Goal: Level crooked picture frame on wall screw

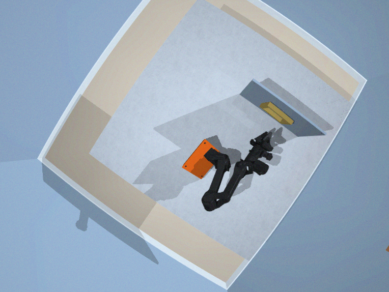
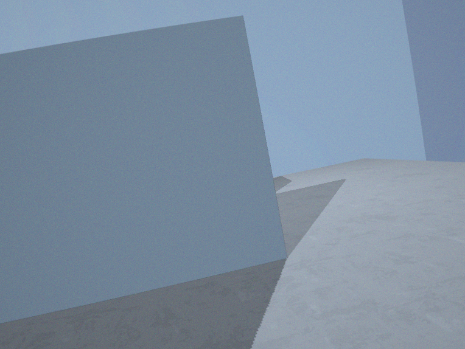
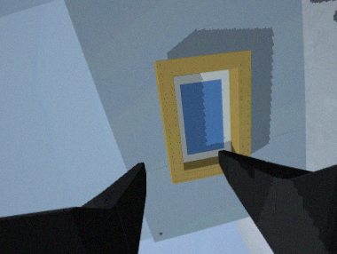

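The yellow picture frame (image 1: 276, 113) (image 3: 172, 126), with a white mat and a blue picture, hangs on the grey-blue wall panel (image 1: 301, 127) (image 3: 120, 84). Against the panel's edges it looks crooked: its left end seems higher than its right end, and in the wrist view that is the end nearer the fingers. My gripper (image 1: 269, 140) (image 3: 182, 162) is open and empty, in front of the panel and clear of the frame. One fingertip only overlaps the frame's lower edge in the wrist view. The screw and the strip are hidden. The exterior view shows only the panel (image 2: 150, 157), not the frame.
My arm (image 1: 217, 185) rises from the orange base plate (image 1: 196, 155) and bends out toward the panel. A low beige wall (image 1: 175, 230) with a pale rim surrounds the grey floor (image 1: 201, 56) (image 2: 375, 255). Shadows of the arm and panel fall across the floor.
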Controlling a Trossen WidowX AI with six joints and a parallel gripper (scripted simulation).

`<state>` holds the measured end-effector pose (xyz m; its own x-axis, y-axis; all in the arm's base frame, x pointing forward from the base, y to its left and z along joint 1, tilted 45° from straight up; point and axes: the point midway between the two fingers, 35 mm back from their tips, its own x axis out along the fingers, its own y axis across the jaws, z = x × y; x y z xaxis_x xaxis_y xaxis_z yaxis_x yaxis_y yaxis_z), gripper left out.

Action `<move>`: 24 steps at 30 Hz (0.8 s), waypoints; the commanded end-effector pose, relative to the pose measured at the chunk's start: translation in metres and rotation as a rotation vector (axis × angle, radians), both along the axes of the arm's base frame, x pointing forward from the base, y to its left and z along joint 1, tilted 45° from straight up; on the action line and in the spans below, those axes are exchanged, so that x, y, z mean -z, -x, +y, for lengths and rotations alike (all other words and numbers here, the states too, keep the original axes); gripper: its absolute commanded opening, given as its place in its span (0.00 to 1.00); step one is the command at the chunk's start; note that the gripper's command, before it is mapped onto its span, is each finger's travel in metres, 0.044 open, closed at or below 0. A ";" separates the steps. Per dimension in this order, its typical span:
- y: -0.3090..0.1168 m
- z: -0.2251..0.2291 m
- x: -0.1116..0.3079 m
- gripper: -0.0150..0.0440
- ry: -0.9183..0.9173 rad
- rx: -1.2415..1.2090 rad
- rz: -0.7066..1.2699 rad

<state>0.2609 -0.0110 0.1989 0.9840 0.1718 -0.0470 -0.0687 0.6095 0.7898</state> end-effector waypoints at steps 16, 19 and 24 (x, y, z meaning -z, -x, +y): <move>-0.040 0.004 -0.003 0.69 0.003 0.003 -0.002; -0.062 0.008 -0.001 0.69 0.002 0.003 -0.003; -0.079 0.013 0.004 0.69 0.001 0.003 -0.004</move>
<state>0.3342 0.0012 0.1948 0.9835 0.1740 -0.0497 -0.0684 0.6119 0.7880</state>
